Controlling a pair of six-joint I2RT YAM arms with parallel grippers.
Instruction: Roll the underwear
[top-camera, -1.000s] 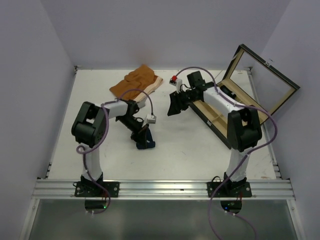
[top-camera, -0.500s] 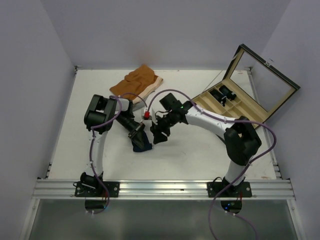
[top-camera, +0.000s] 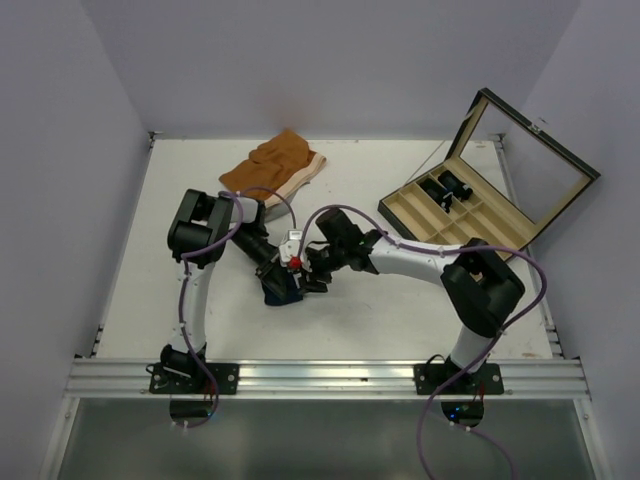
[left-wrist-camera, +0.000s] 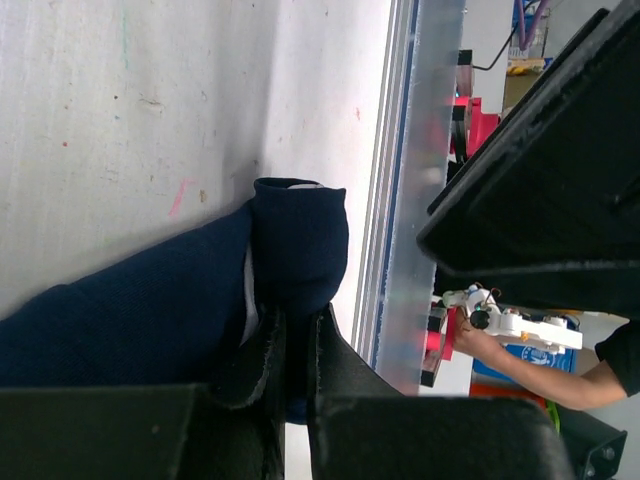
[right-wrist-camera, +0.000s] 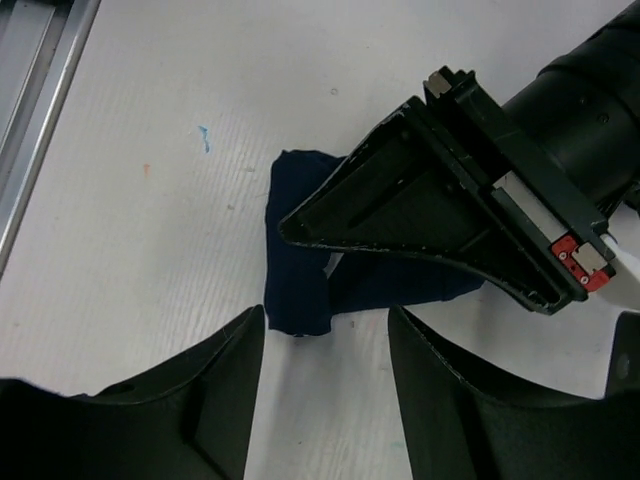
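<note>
Surface (top-camera: 400, 300): white, and you can see a few small coloured marks on it.
Middle, your left: navy underwear (right-wrist-camera: 295, 280), bunched and folded over itself.
Far edge: orange shorts (top-camera: 270, 168), crumpled, well apart from the underwear.
Your right: open case (top-camera: 495, 215), lid raised, dark items in its far compartments.

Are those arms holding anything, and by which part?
The left end effector pinches the underwear by a fold near its doubled-over end. The right end effector is open, holding nothing.
</note>
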